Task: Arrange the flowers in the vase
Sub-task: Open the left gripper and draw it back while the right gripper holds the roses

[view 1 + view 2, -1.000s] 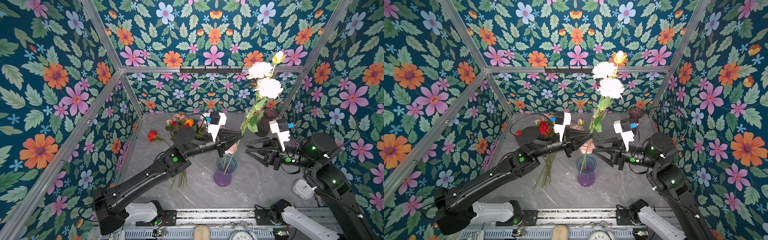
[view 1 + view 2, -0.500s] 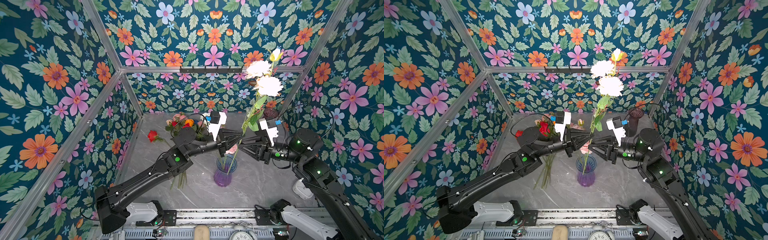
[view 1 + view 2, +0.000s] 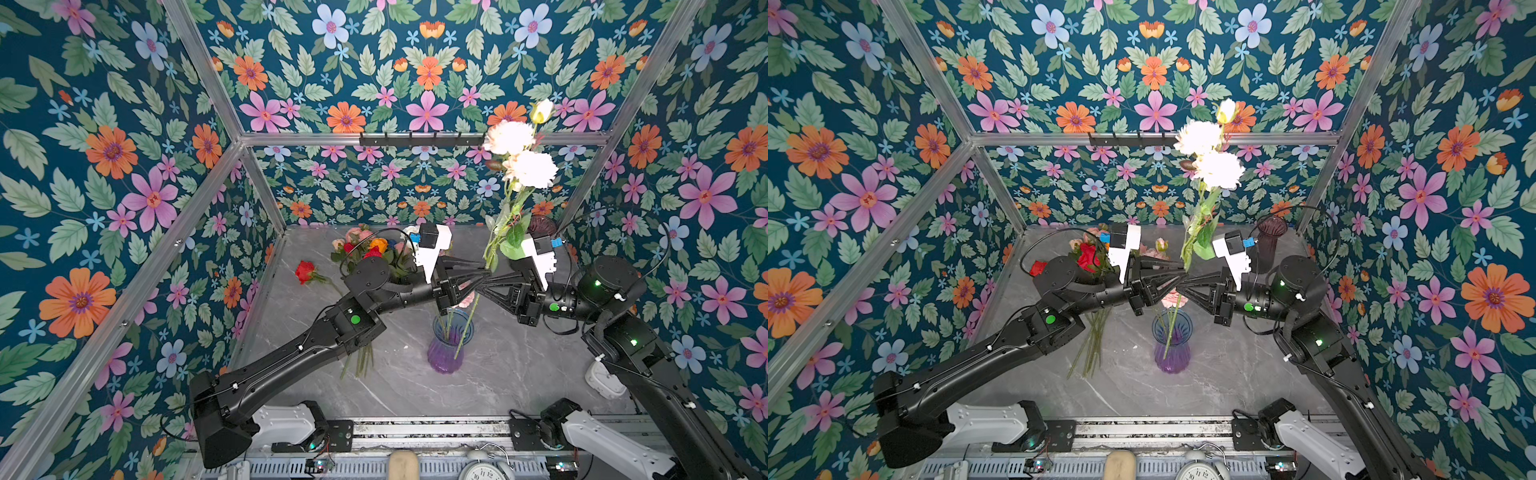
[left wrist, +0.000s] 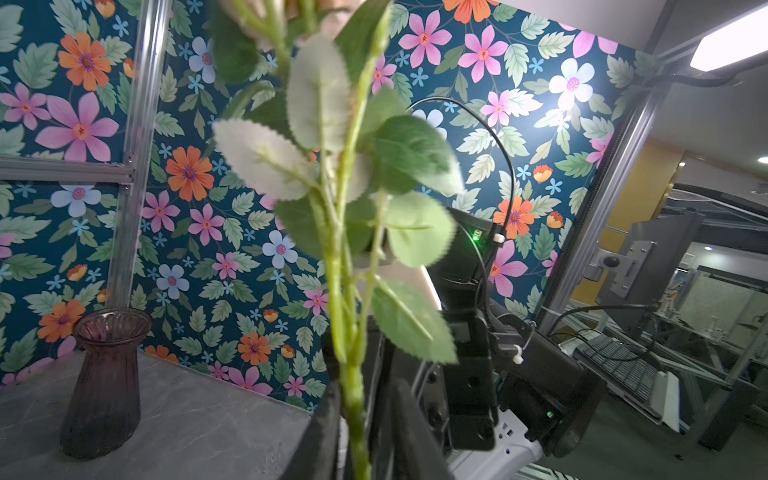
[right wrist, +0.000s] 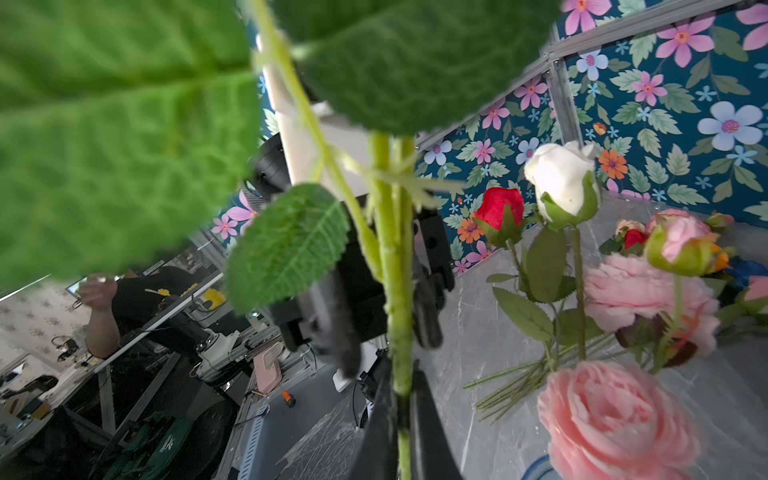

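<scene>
Flowers, two white heads and a yellow bud on long leafy stems, stand nearly upright right of centre in both top views, leaning toward the upper right. My right end effector is clamped tight on their stems. In the right wrist view its two fingers press against the green stalk with no gap. My left end effector meets it tip to tip from the left of the frame. Its fingers are parted on either side of the same stems and grip nothing. Below the grip the stems run down into the purple vase at the centre of the counter, where a pink rose sits at the rim. More flowers lie in a heap just above centre, with a single red rose apart to their left. A dark vase stands at the upper right corner of the counter.
</scene>
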Controlling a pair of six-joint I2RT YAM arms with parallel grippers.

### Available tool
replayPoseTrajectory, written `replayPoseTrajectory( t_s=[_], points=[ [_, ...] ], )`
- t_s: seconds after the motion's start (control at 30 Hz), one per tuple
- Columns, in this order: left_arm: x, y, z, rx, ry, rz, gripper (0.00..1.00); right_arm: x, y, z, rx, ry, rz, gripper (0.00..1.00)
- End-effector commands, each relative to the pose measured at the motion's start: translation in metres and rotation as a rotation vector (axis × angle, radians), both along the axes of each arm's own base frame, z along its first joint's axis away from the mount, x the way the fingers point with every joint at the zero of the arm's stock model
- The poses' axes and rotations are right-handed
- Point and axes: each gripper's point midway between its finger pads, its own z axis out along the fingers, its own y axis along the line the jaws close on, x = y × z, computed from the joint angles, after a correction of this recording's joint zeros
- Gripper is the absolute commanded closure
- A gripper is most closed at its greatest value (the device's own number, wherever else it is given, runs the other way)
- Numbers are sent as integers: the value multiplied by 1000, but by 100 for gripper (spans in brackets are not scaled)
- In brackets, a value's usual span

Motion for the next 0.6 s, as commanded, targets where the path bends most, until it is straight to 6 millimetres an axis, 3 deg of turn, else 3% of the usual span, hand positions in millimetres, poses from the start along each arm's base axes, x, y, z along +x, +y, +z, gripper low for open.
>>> replayPoseTrajectory(
  t_s=[0.0,0.17,0.4,0.57],
  points=[
    [13,10,-4,36,-9,112,5,8,-12,-6,-33,-56,-117,100],
    [34,58,-32,76,47,368,0,10,-32,-17,-62,-204,-259,100],
    [30,129,-80,99,131,547,0,19,-30,-40,-45,-343,-287,100],
    [48,179,-137,215,276,796,12,33,-26,-43,-20,-364,-310,100]
  ],
)
